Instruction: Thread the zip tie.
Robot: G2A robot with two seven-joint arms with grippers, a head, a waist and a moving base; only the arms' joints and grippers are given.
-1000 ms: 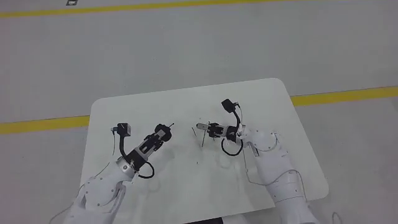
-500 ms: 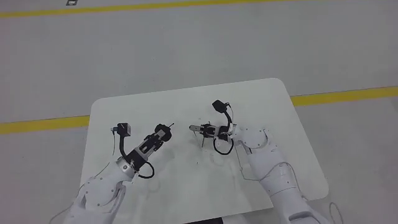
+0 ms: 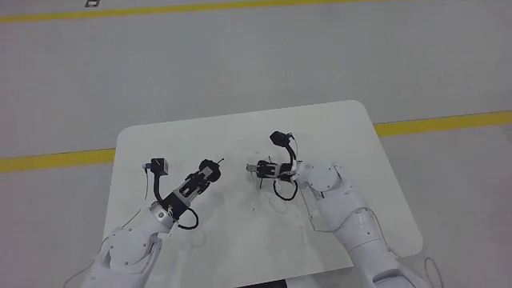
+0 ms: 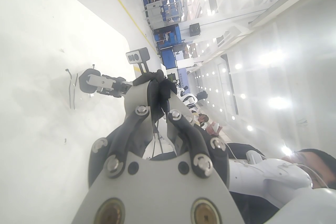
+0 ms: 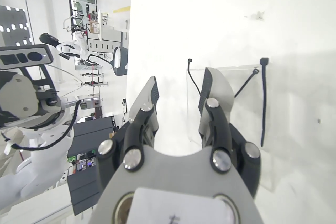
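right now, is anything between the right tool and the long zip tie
Only a shorter zip tie, lying slanted at the clear plate between the open right tool and the long zip tie; nothing else visible.

The rounded-corner tabletop (image 3: 160, 144) is plain white with no pattern. The smooth floor (image 3: 240, 56) around it is pale grey, crossed by narrow painted stripes (image 3: 240, 4) in yellow. The long straight plastic zip tie (image 5: 263, 101) is solid black, and so are the thin curved tie (image 5: 193, 78) and the slanted tie (image 5: 245, 84). The flat acrylic sheet (image 5: 236, 67) is colourless and see-through. The right gripper (image 5: 181, 78) is silver-grey metal with black links, black ribbed pads and bright steel screws. The left gripper (image 4: 160, 79) is the same grey and black, with something black at its tips.
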